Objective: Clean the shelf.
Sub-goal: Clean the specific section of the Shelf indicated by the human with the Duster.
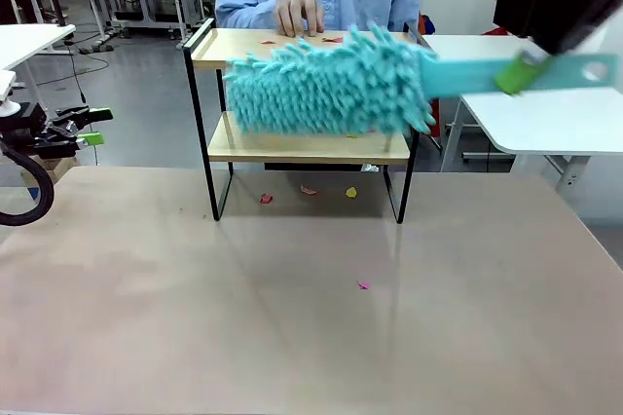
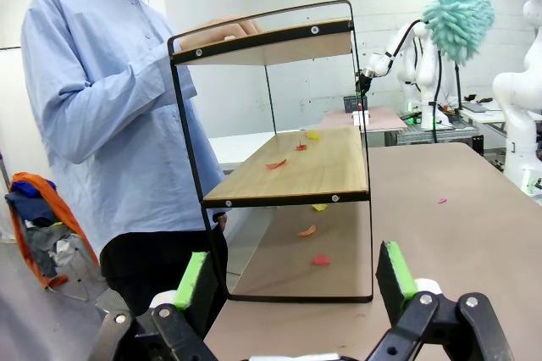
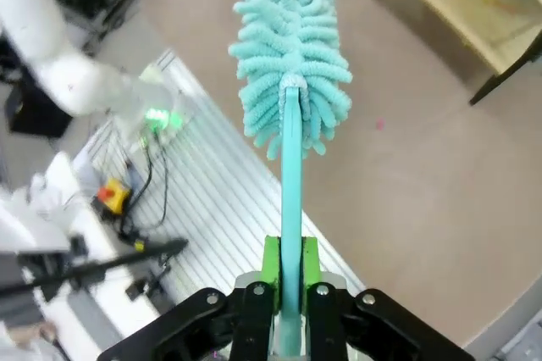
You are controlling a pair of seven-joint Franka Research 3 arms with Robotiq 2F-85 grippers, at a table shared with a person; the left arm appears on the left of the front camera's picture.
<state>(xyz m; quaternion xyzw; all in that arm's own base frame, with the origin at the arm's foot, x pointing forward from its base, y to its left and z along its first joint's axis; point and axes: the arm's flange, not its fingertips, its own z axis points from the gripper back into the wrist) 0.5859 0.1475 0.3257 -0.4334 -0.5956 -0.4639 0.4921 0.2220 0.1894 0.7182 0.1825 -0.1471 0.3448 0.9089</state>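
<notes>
1. The bench [image 1: 292, 337] lies nearest: a smooth, pale, matte top with 1 pink scrap [image 1: 362, 285] well in front of the shelf.
2. The left pincer [image 2: 294, 274] waits at the left, jaws wide apart and empty, looking at the shelf end-on. It is best kept clear of the sweep.
3. The shelf [image 1: 302, 149] stands at the far middle of the bench: 2 light wooden boards in a thin black frame on slim legs. A person's hand [image 1: 299, 14] rests on the upper board [image 1: 243, 45]. Small red and yellow scraps [image 2: 276, 163] lie on both boards and on the bench beneath.
4. The duster [image 1: 331, 84] has a turquoise head of soft chenille strands on a flat plastic handle [image 1: 467, 74]. The wrist views show the head hanging in the air on the robot's side of the shelf, touching nothing.
5. The right pincer [image 3: 290, 261] is clamped on the handle's middle, and the lever will probably flex.
6. The step in hand appears to be bringing the head onto a board. Hold the handle level, press lightly because the shelf looks light, sweep towards an open edge, and stay clear of the hand.
</notes>
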